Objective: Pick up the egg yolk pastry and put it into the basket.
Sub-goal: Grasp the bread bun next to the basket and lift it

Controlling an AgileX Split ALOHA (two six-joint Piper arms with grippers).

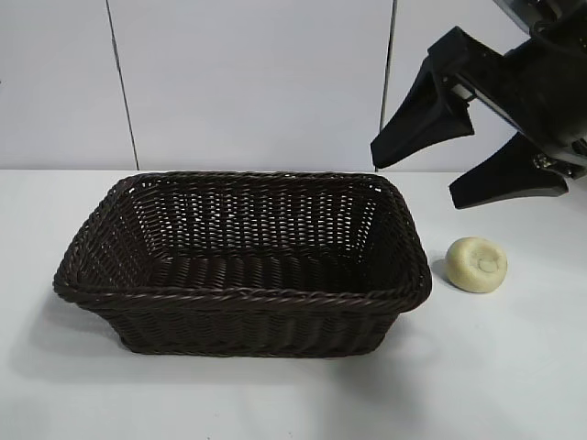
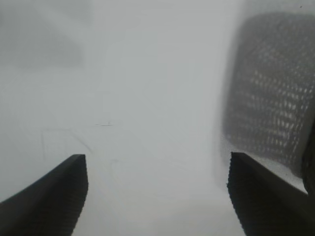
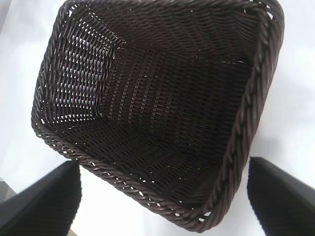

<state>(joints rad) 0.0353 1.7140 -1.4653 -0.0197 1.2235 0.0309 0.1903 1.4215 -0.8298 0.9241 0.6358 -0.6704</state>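
Egg yolk pastry (image 1: 477,264) sits on counter (image 1: 514,367) just beside wicker basket (image 1: 243,266), outside it, not yet picked. My right claw (image 1: 468,156) hangs above basket, fingers wide apart, holding nothing. Left claw (image 2: 157,196) also spread, over bare counter beside basket. Reckon descent onto pastry comes next.

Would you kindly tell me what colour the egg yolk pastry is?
Pale yellow-cream egg yolk pastry, best seen in the exterior view.

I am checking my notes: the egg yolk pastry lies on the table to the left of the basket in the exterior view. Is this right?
Not quite. In the exterior view the egg yolk pastry lies on the table to the right of the basket, not the left.
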